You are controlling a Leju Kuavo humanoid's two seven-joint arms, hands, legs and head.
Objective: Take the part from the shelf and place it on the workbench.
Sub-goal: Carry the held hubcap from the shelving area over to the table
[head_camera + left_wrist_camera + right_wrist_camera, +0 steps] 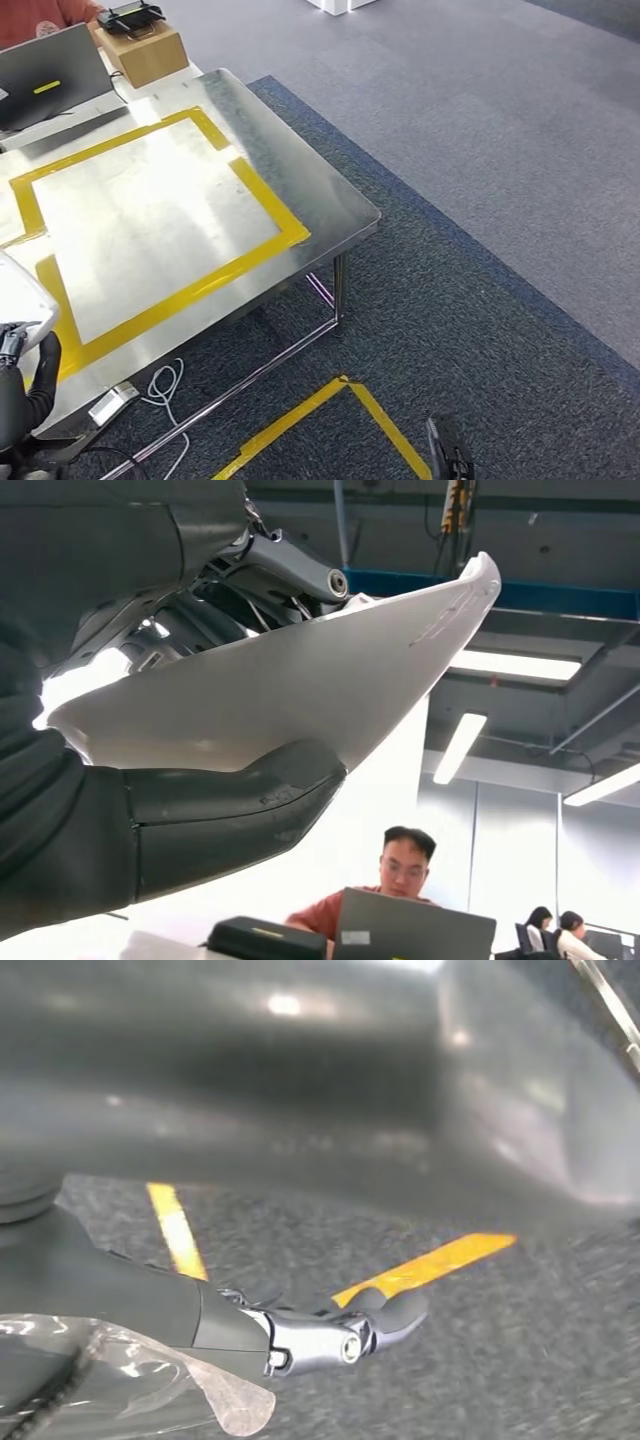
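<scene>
The left hand (19,385) grips the white part (23,300) at the near left corner of the workbench (317,185), thumb (226,805) pressed under the part's smooth curved face and the darker fingers closed over its far edge, so the hold looks firm; the part hangs just above that corner, over the yellow tape frame (268,205) marked on the steel top, and I judge it not yet set down, though whether its hidden underside already touches the metal I cannot tell; the step in hand, as I read it, is the placing; to do it well the arm should carry the part further in from the bench edge, toward the middle of the taped frame, and lower it level until it bears on the top before the fingers let go; the shell is glossy and curved, so it may rock or slide on polished steel if dropped from any height; the right hand (332,1335) hangs low beside the bench over the carpet, near the yellow floor tape (426,1265), fingers curled in and holding nothing; a person sits behind a laptop (49,75) at the far side of the bench, beside a cardboard box (143,50), well apart from the frame.
</scene>
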